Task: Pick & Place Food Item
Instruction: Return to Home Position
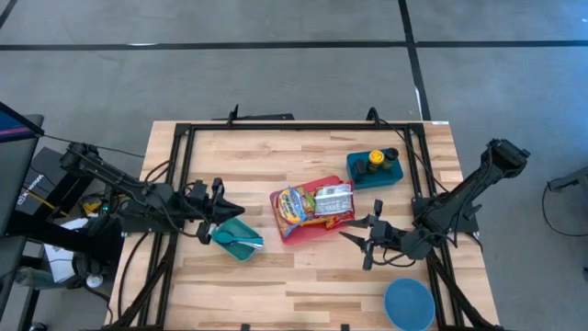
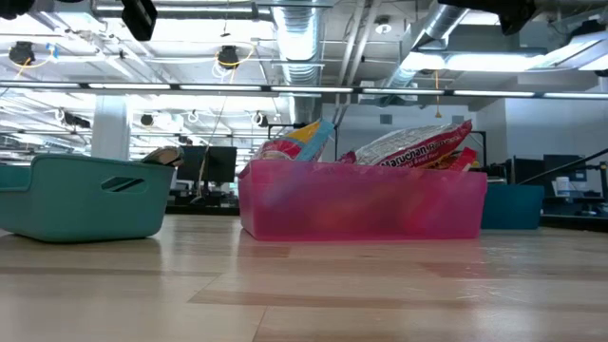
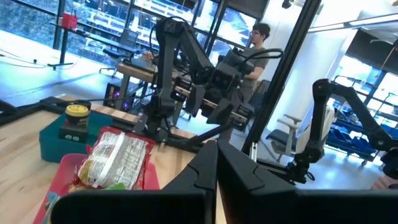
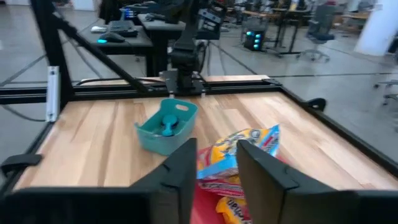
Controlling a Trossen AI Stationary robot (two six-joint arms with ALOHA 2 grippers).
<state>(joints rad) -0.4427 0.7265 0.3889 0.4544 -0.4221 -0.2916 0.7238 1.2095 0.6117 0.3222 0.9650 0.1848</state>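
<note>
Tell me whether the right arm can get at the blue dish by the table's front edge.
Probably yes. The right gripper hangs open just beside the red bin, with only bare table between it and the blue dish.

The red bin and teal bin, blue spoon inside, sit on pale table.

Looks like a robotics lab set in an open office hall. Has a grey concrete floor crossed by dark tape lines around a wooden tabletop framed in black metal rails. Keeps a dark screen just beside that frame. Shows bare ceiling ducts, pipes and strip lights overhead. Holds rows of desks with monitors behind, office chairs, another robot arm farther off, and a person at a workstation.
</note>
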